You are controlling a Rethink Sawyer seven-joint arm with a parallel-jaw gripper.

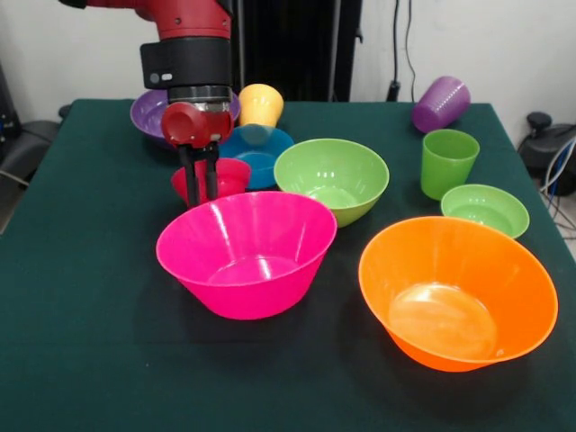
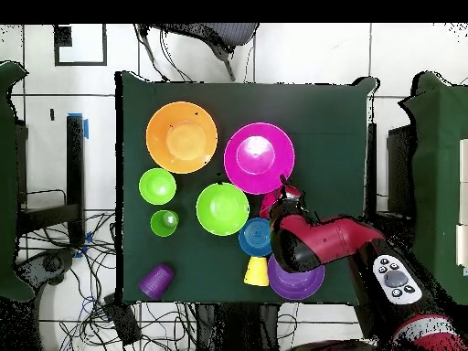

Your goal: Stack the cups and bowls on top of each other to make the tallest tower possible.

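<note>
My gripper hangs open with a narrow gap, its fingertips low against the small red bowl, just behind the large pink bowl. Behind the red bowl are the blue bowl, the yellow cup and the purple bowl. The medium green bowl stands in the middle. The orange bowl, light green bowl and green cup stand apart. The purple cup lies on its side. No tower shows.
Everything rests on a dark green cloth over the table. Cables and chairs lie on the floor around the table, off its edges.
</note>
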